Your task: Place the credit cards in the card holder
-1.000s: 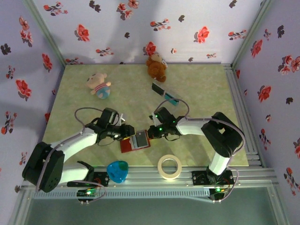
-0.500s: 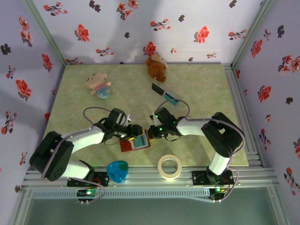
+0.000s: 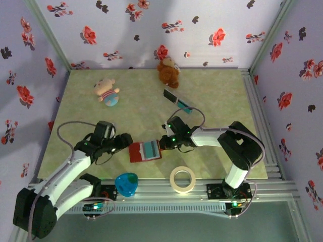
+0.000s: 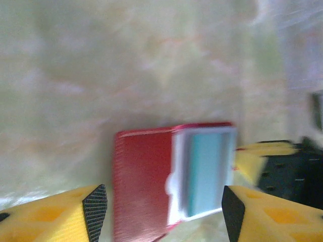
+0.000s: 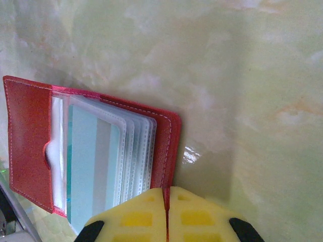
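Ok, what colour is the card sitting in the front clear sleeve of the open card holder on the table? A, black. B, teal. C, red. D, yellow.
B: in the right wrist view the card behind the clear front sleeve of the open card holder has a teal face with a grey stripe.
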